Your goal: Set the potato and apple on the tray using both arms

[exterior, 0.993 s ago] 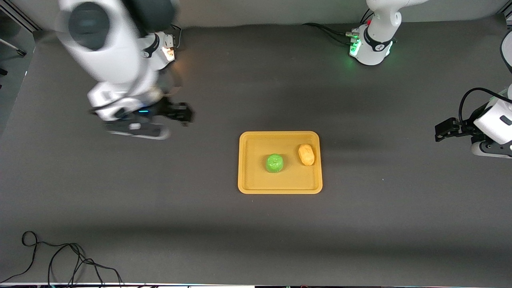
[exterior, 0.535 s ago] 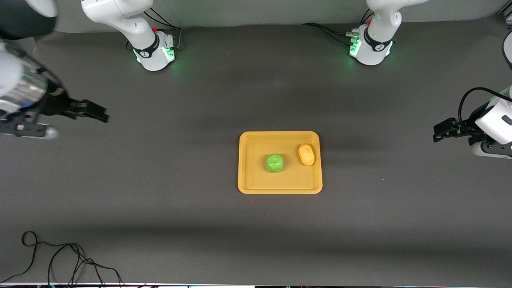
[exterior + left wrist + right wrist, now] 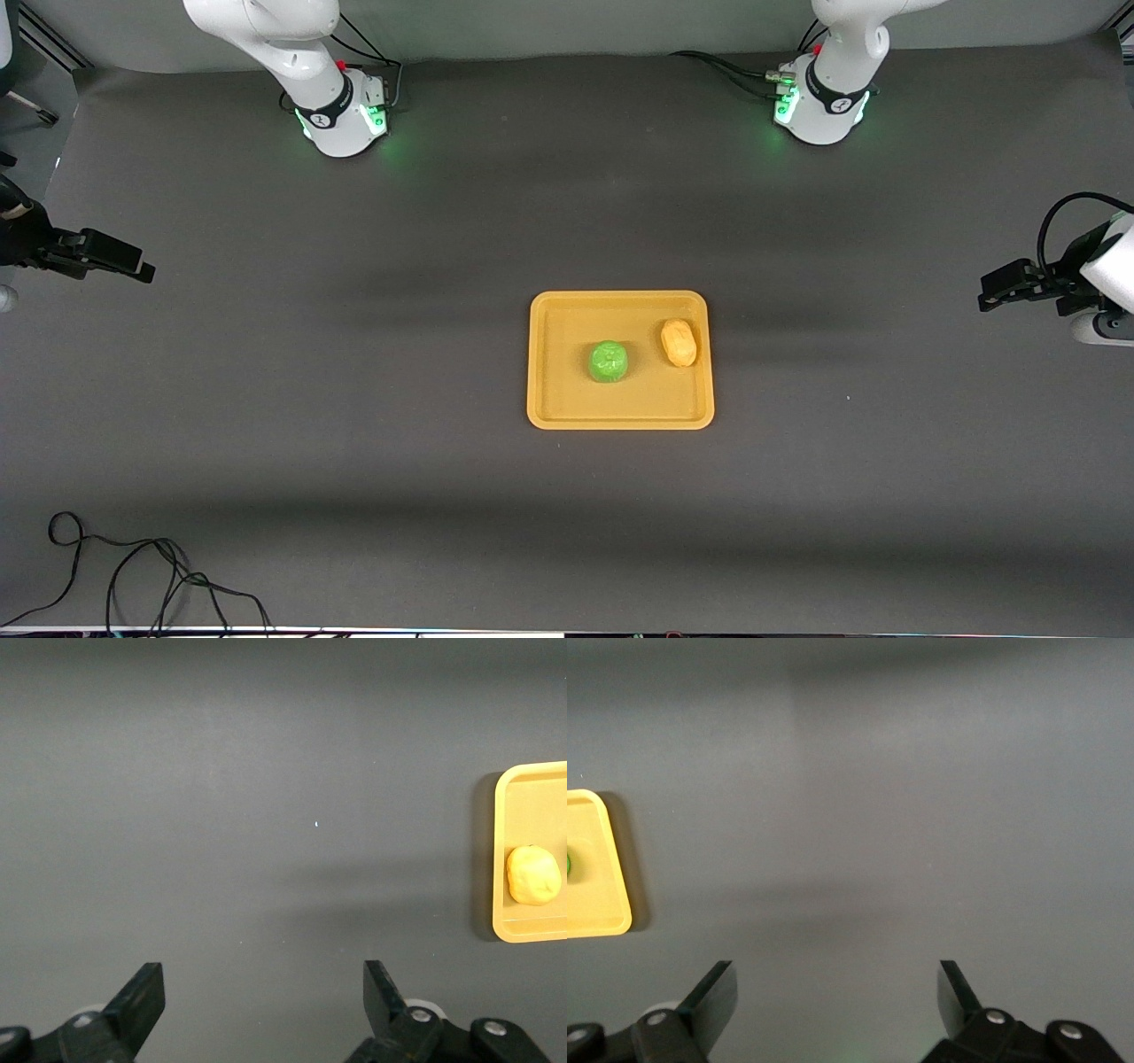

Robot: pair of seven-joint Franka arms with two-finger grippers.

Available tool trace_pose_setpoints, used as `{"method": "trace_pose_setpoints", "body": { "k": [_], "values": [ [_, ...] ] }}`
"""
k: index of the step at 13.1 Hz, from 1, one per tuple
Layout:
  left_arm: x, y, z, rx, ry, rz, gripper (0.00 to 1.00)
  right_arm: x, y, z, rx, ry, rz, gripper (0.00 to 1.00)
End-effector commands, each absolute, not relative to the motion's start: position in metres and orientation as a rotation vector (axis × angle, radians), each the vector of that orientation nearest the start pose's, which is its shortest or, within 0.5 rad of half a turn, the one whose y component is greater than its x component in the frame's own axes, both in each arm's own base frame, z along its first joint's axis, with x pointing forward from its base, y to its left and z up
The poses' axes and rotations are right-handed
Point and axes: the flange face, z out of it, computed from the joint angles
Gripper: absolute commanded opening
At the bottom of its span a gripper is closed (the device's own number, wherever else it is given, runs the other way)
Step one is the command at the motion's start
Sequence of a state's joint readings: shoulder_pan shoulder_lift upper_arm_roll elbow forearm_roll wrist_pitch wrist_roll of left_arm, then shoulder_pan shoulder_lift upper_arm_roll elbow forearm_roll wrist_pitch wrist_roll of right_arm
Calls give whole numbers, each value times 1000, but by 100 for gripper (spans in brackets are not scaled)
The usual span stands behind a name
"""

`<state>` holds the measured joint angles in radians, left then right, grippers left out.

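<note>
The yellow-orange tray (image 3: 567, 394) lies mid-table. On it rest the green apple (image 3: 609, 361) and, beside it toward the left arm's end, the tan potato (image 3: 679, 342). My left gripper (image 3: 994, 291) hangs open and empty over the table at the left arm's end, well clear of the tray. My right gripper (image 3: 124, 261) is open and empty over the right arm's end. In the left wrist view, open fingers frame bare mat around the left gripper (image 3: 264, 979), with the tray (image 3: 532, 788) and potato (image 3: 533, 874) at the edge. The right wrist view shows the right gripper (image 3: 837, 979) over mat and a tray (image 3: 589, 868) corner.
The two arm bases (image 3: 341, 115) (image 3: 819, 106) stand along the table edge farthest from the front camera. A loose black cable (image 3: 133, 567) lies at the near corner on the right arm's end. Dark mat surrounds the tray.
The right arm has swung fast away from the tray's side out to its own end of the table. The left gripper has drawn slightly farther outward. Apple and potato have not moved.
</note>
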<state>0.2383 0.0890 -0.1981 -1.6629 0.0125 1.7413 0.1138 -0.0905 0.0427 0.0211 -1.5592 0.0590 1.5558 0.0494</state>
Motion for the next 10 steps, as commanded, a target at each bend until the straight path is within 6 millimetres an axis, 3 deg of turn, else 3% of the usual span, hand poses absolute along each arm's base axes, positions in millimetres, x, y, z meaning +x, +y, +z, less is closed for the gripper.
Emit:
{"method": "trace_pose_setpoints", "body": {
  "k": [1, 10],
  "values": [
    [584, 28, 556, -3125, 148, -1, 100, 566, -28, 602, -3108, 138, 35, 100],
    [586, 21, 556, -3124, 143, -10, 100, 566, -33, 602, -3167, -28, 51, 100]
  ]
}}
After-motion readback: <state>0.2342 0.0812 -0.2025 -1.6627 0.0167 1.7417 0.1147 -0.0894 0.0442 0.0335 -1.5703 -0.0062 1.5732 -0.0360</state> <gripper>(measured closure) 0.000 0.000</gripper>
